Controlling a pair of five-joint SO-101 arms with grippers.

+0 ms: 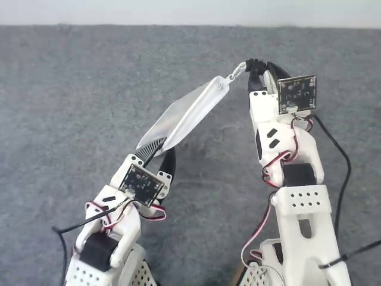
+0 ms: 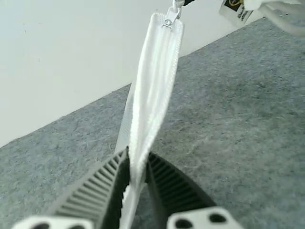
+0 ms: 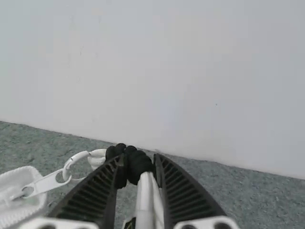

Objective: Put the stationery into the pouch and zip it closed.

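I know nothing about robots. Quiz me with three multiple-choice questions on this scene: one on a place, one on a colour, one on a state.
1. Where is the pouch?
A in a drawer
B in the air, left gripper at one end, right gripper on its zip cord
C on a shelf

2. What colour is the pouch?
A red
B black
C white

3. How is the left gripper?
A wide open
B shut on the pouch's end
C holding a pen

Answers:
1. B, the high view shows it stretched above the table.
2. C, its fabric is white.
3. B, its fingers pinch the pouch.
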